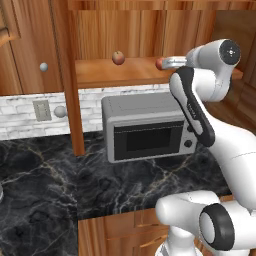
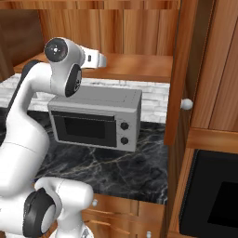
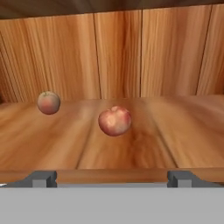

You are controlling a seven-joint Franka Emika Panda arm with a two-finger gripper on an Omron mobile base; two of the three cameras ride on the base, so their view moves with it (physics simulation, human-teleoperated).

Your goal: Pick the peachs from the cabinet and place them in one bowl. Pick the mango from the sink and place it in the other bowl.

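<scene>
Peach (image 3: 114, 120) just ahead, beyond open hand's (image 3: 112, 178) fingertips.

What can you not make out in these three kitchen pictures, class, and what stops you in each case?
- Right peach, left base view: mostly hidden behind the hand.
- Gripper, right base view: fingers too small to tell apart.
- Microwave, left base view: right end covered by the arm.
- Black appliance, right base view: cut off by the frame edge.

Wooden cabinet shelf (image 3: 175, 131), two peaches (image 3: 115, 120) on it, apart
</scene>
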